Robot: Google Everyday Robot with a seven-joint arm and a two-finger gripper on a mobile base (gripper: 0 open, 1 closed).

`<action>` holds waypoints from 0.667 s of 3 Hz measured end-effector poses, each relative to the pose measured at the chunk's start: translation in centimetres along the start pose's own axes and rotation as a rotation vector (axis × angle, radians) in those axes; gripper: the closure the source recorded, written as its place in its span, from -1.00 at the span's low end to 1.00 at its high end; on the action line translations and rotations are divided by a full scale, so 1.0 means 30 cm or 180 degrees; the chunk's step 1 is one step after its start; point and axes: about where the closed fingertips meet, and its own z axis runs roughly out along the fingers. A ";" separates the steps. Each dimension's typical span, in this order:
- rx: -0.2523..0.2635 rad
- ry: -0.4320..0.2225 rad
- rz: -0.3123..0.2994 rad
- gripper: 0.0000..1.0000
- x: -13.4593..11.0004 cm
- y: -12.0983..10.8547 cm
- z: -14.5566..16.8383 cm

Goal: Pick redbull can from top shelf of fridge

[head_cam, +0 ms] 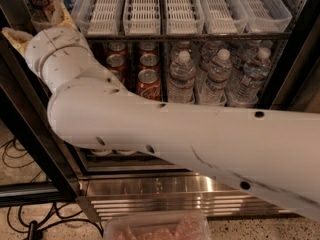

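The pincer (37,23) sits at the left end of the top shelf (200,36).

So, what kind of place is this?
Probably a shop or office pantry, seen at a commercial drinks fridge: cola cans and water bottles in rows, white lane trays on the top shelf, a ribbed steel base. The gripper is at that shelf's left end.

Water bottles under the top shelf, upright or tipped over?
Upright: water bottles stand caps up. End effector is upper left, beside the top shelf.
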 end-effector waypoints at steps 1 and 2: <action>0.0039 -0.0058 -0.0074 -0.20 -0.021 -0.005 0.025; 0.0106 -0.0091 -0.0134 -0.24 -0.034 -0.023 0.038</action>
